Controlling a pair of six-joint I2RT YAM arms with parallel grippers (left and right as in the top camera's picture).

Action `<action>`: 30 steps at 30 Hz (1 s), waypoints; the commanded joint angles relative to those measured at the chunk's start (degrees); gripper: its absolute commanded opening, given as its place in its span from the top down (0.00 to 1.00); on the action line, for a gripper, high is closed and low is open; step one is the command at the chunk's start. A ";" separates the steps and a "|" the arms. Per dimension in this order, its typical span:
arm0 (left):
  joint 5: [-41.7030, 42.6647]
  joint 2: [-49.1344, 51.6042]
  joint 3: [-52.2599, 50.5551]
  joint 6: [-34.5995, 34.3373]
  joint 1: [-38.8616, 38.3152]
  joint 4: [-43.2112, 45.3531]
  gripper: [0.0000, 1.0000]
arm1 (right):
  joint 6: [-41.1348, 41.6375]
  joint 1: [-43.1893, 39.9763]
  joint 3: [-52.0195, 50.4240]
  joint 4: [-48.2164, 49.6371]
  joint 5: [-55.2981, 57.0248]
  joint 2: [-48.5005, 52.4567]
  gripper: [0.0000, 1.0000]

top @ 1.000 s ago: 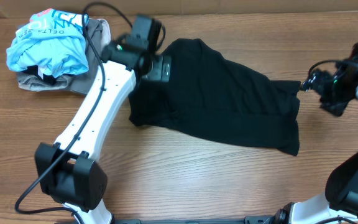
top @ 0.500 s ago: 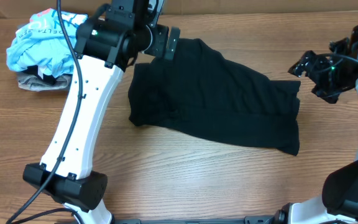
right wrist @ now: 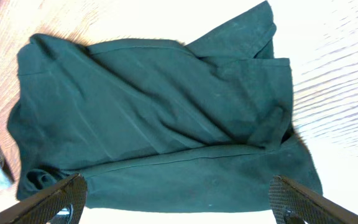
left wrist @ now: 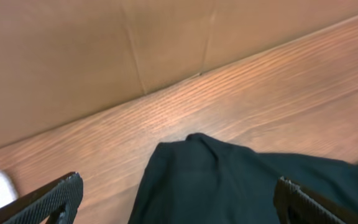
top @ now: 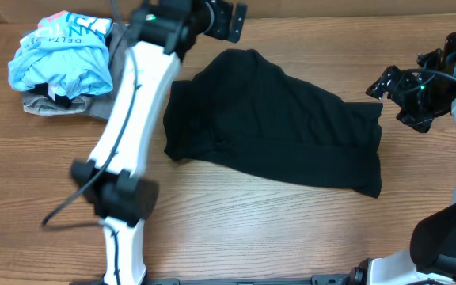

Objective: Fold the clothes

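Observation:
A black garment [top: 271, 123] lies folded on the wooden table [top: 236, 229] in the overhead view. It also shows in the left wrist view [left wrist: 241, 186] and in the right wrist view [right wrist: 160, 124]. My left gripper [top: 232, 17] is open and empty, raised above the table's back edge beyond the garment's top left corner. My right gripper [top: 394, 89] is open and empty, just off the garment's right edge. In both wrist views the fingers stand wide apart with nothing between them.
A pile of clothes, light blue [top: 62, 51] over grey [top: 50, 104], sits at the back left of the table. A brown cardboard wall [left wrist: 104, 56] runs along the table's back edge. Both arm bases stand at the front edge.
My left gripper has moved away from the garment's top left area and risen up and back toward the wall. My right gripper has moved slightly up, back and to the left.

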 commanded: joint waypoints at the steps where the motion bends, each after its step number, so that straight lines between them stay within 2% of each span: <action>1: 0.39 5.77 0.81 0.81 0.94 3.89 0.00 | -1.33 0.00 -0.24 -0.09 2.05 -0.55 0.03; 8: 2.10 15.63 0.81 0.22 1.60 15.89 0.00 | -1.33 0.00 -0.24 0.22 4.81 -0.55 0.03; 12: 3.48 20.09 0.81 0.22 1.60 19.43 0.00 | -1.33 0.00 -0.24 1.01 5.14 -0.55 0.03; 25: 5.18 28.41 0.81 0.22 1.46 21.84 0.05 | -1.53 0.00 -0.24 1.44 6.10 -0.48 0.03; 28: 5.35 29.22 0.79 0.22 1.27 21.66 0.09 | -1.53 0.00 -0.24 1.40 6.19 -0.48 0.03; 30: 5.35 29.81 0.74 0.22 0.96 21.38 0.15 | -1.53 0.00 -0.24 1.40 6.19 -0.48 0.04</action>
